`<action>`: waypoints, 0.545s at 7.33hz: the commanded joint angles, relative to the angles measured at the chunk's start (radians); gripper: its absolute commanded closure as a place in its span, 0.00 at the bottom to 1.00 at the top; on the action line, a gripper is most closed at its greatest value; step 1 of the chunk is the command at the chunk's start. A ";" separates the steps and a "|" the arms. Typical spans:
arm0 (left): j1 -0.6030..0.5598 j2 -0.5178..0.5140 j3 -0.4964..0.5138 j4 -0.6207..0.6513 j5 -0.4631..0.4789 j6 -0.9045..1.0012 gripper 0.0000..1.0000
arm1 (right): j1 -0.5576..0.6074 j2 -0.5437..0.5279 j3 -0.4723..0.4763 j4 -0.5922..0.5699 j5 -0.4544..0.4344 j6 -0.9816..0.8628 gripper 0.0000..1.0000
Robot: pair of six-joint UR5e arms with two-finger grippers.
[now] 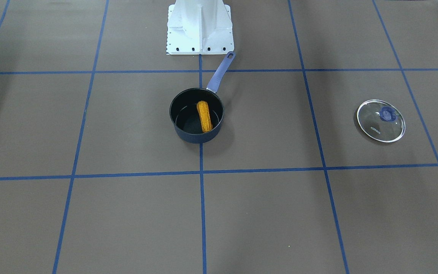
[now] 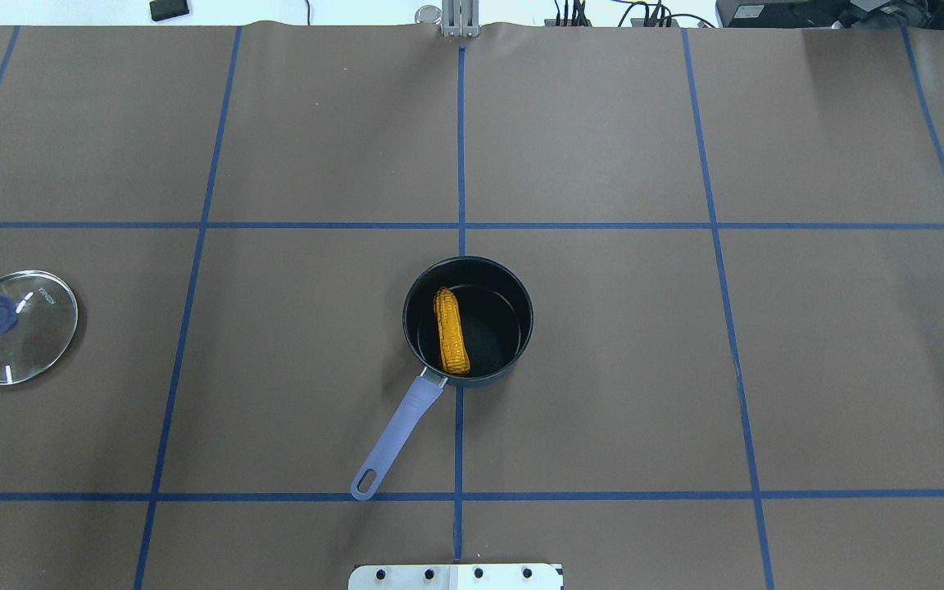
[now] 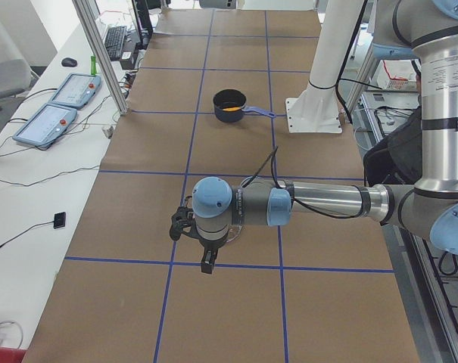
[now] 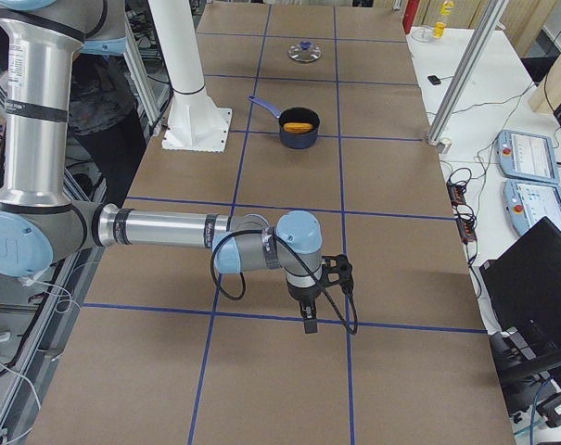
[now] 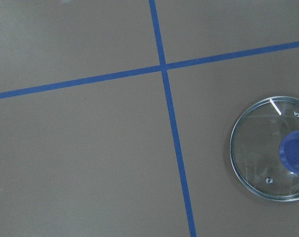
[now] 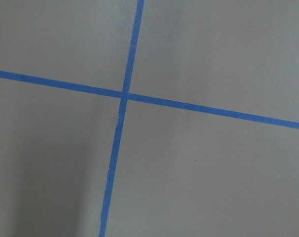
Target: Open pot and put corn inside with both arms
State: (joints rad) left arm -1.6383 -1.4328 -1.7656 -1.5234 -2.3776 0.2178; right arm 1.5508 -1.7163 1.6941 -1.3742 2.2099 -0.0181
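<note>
Tho pot (image 2: 495,332) holds corn (image 2: 452,331), end effectors (image 3: 207,266) (image 4: 311,324) far

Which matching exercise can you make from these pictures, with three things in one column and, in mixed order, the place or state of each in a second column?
Things:
1. corn
2. lid
3. handle

Places or states:
A. lies flat on the table, apart from the pot, on the robot's left side
B. points toward the robot's base
C. lies inside the open pot

Pairs: 1-C, 2-A, 3-B
</note>
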 commanded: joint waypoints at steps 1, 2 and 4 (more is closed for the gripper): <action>0.000 0.000 0.000 -0.001 0.000 0.000 0.01 | 0.000 0.000 -0.010 0.001 0.001 0.003 0.00; 0.000 0.000 0.000 -0.001 0.000 0.000 0.01 | 0.000 0.001 -0.017 0.001 0.002 0.003 0.00; 0.000 0.000 0.000 -0.001 0.000 0.000 0.01 | 0.000 0.001 -0.019 0.001 0.002 0.003 0.00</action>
State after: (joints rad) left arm -1.6383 -1.4327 -1.7656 -1.5248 -2.3777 0.2178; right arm 1.5509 -1.7152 1.6768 -1.3729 2.2118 -0.0154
